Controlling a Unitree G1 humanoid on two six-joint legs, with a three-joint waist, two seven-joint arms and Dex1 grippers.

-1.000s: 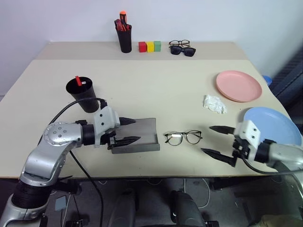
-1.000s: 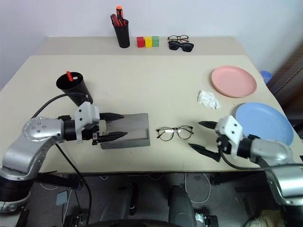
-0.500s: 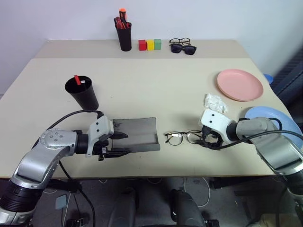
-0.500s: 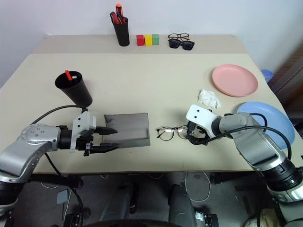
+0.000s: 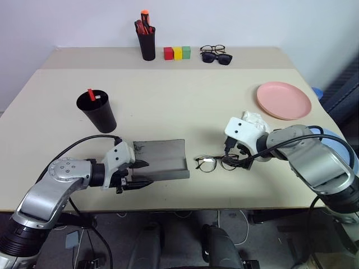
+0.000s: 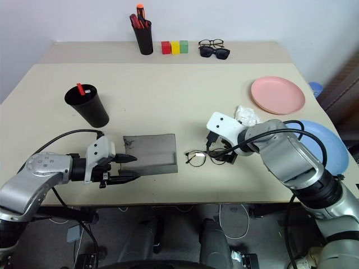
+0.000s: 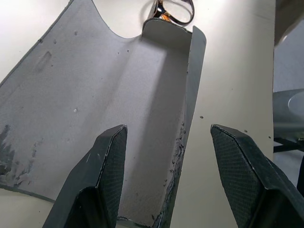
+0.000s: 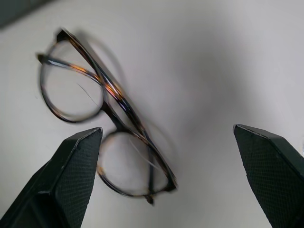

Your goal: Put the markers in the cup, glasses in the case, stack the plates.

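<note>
right jaws (image 8: 166,156): spread wide, empty, over thin wire-rimmed glasses (image 6: 206,157) lying flat on the worktop (image 6: 185,101)
left jaws (image 7: 166,156): partly open, straddling near wall of open grey hinged case (image 5: 160,159), not gripping
black tapered cup (image 5: 97,110): one red-capped marker (image 5: 91,94) inside
salmon pink plate (image 5: 284,100), light blue plate (image 6: 325,143): apart, unstacked

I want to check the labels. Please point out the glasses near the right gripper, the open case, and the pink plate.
glasses (image 8: 114,137), right wrist view, on the bridge.
case (image 5: 162,158), left eye view, on its lining.
pink plate (image 5: 284,101), left eye view, on its middle.
</note>
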